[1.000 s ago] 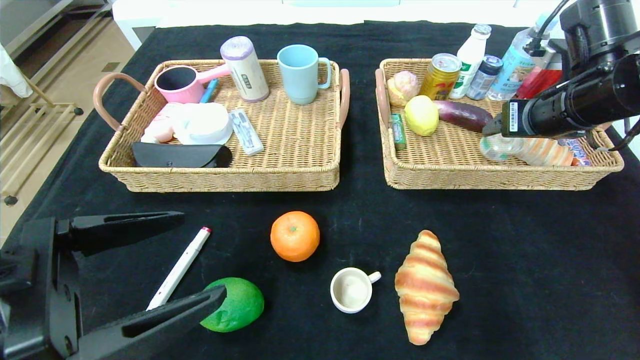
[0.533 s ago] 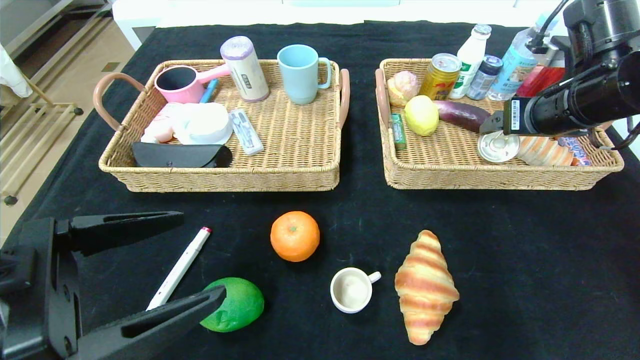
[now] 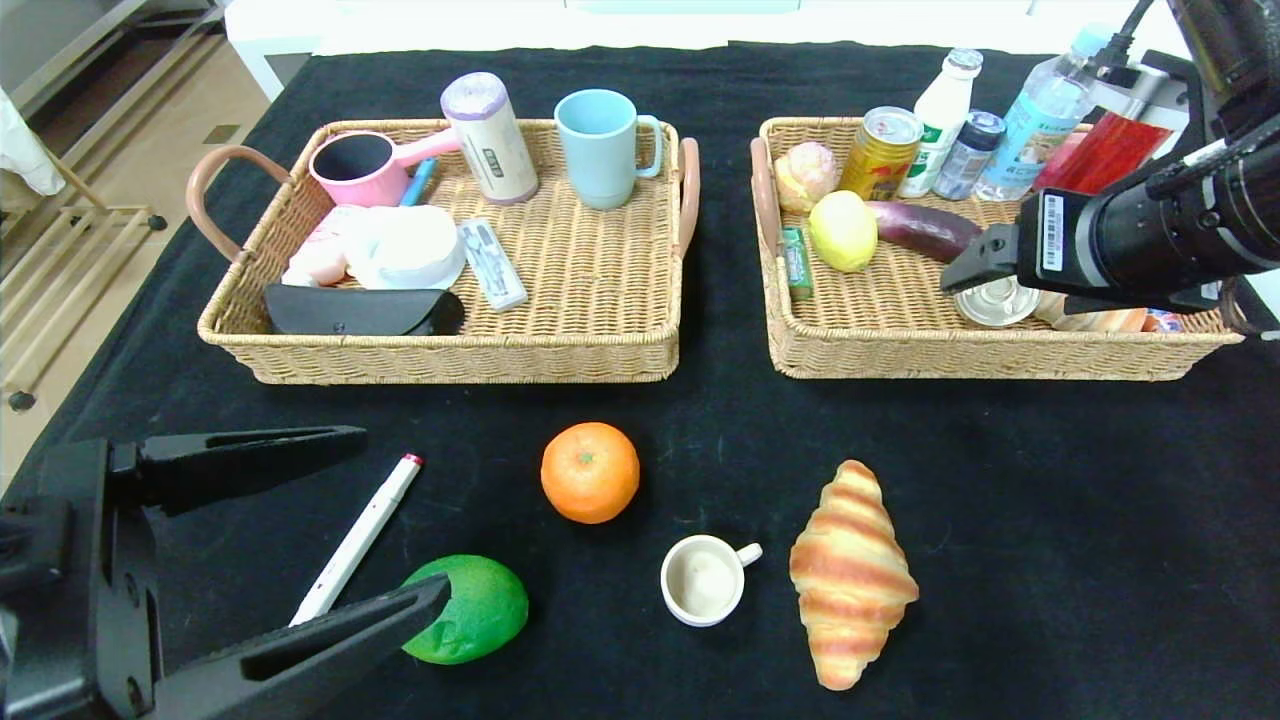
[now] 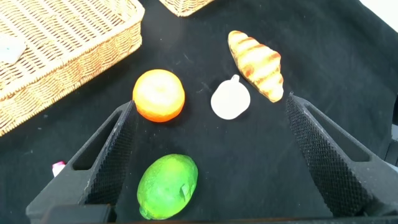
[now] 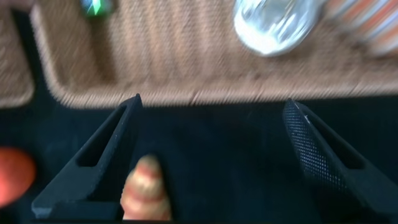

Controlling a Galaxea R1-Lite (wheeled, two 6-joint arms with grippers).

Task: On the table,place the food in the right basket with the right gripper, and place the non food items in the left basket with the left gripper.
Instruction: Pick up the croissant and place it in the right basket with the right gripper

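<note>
- The right gripper [image 3: 985, 262] is held over the front of the right basket [image 3: 1000, 355] with its fingers spread wide and nothing between them; a tin can [image 3: 995, 300] lies in the basket just beneath, apparently set down there as food.
- The left gripper [image 3: 330, 530] is held low over the near table, fingers wide and empty, a white pen [image 3: 358, 538] lying beside them, likely the next non-food pick.
- An orange [image 3: 590, 472], a green fruit [image 3: 470, 608], a croissant [image 3: 850, 572] and a small white cup [image 3: 705, 580] are left unsorted on the black tablecloth [image 3: 1050, 520].
- The left basket [image 3: 460, 350] is already loaded with non-food items.
- Pale flooring is seen beyond the table's left edge.
</note>
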